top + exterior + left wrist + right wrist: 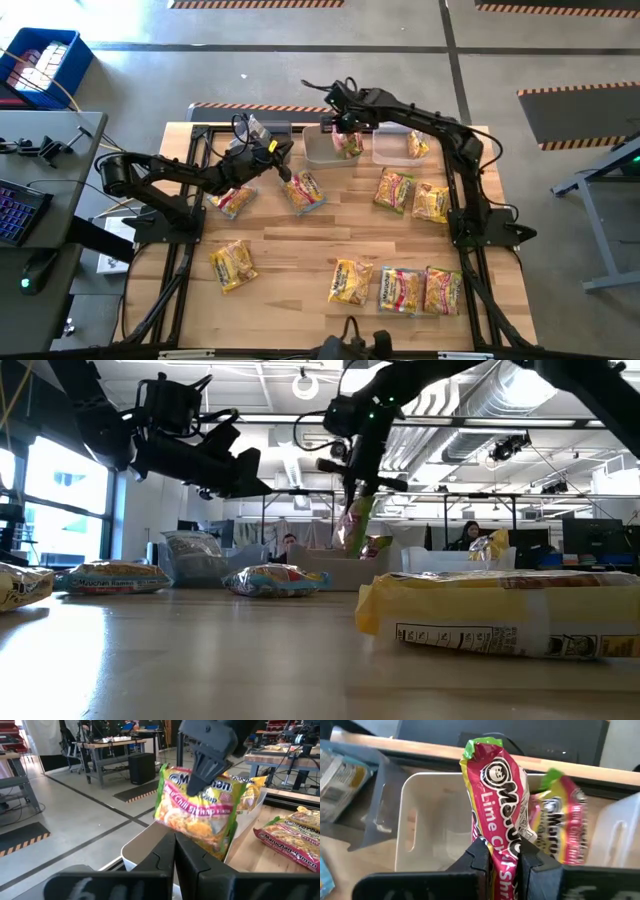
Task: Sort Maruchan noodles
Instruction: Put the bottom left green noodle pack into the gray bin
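The right gripper (347, 128) hangs over the middle bin (322, 152) at the far edge of the wooden table (300, 250), its fingers (481, 857) clamped on a Lime Chili Shrimp Maruchan packet (496, 795) that dangles upright above the bin's open mouth. A second packet of the same flavour (565, 815) stands tilted inside that bin, just beside the held one. To one side of the middle bin sits a clear bin (398, 148) with a yellow packet (417, 146) propped against its wall; on the other side a dark bin (262, 130) holds a silvery grey packet (190, 552). The left gripper (283, 152) hovers near the middle bin, close to the held packet, its fingers (162, 856) pressed together on nothing. Eight more Maruchan packets lie flat on the table nearer the camera than the middle bin: one blue-edged packet (304, 190) just below the left gripper, another (235, 200) under the left arm, two (412, 195) beside the right arm's base, and four (400, 288) well apart toward the near edge.
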`<action>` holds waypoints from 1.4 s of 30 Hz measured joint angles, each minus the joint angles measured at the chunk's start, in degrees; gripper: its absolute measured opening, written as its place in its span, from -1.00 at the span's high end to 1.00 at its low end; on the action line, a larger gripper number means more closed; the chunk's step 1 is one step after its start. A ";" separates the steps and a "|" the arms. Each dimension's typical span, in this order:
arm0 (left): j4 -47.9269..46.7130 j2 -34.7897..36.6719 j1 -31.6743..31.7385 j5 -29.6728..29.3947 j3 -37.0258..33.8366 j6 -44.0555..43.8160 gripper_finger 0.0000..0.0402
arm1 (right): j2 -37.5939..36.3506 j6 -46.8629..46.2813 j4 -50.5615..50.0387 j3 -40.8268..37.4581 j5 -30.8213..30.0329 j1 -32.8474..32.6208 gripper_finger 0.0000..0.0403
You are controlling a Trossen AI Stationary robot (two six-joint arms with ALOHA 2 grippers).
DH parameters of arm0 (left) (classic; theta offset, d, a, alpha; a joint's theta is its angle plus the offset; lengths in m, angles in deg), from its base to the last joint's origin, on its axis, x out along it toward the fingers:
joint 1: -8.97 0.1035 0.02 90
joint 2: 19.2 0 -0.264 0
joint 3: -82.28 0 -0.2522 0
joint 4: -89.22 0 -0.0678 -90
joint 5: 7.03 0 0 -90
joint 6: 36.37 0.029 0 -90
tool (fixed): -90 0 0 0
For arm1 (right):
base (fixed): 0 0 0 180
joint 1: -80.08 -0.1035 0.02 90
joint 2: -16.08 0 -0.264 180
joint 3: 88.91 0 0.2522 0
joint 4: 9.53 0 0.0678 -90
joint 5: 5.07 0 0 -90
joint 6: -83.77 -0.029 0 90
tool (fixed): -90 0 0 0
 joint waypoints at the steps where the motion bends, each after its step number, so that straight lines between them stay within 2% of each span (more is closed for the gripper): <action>1: 0.00 -0.02 0.00 0.15 0.00 -0.02 1.00 | 0.90 0.13 -0.78 1.29 0.35 -0.02 0.90; 6: -0.04 0.00 0.00 0.24 0.00 0.02 1.00 | 2.86 1.59 -5.12 6.00 0.98 -0.04 0.90; 11: -0.08 -0.02 0.00 0.29 0.02 0.41 1.00 | 2.78 1.75 -9.78 7.49 0.78 0.59 0.90; 25: -0.08 -0.02 0.00 0.39 0.04 0.42 1.00 | 2.92 1.15 -6.56 4.03 0.08 1.12 0.90; 34: -0.19 -0.02 0.00 0.39 0.04 0.44 1.00 | 7.51 2.55 -4.23 3.97 1.04 1.05 0.90; 42: -0.33 0.00 0.00 0.39 0.04 0.44 1.00 | 7.96 3.10 -3.48 3.97 0.32 1.10 0.90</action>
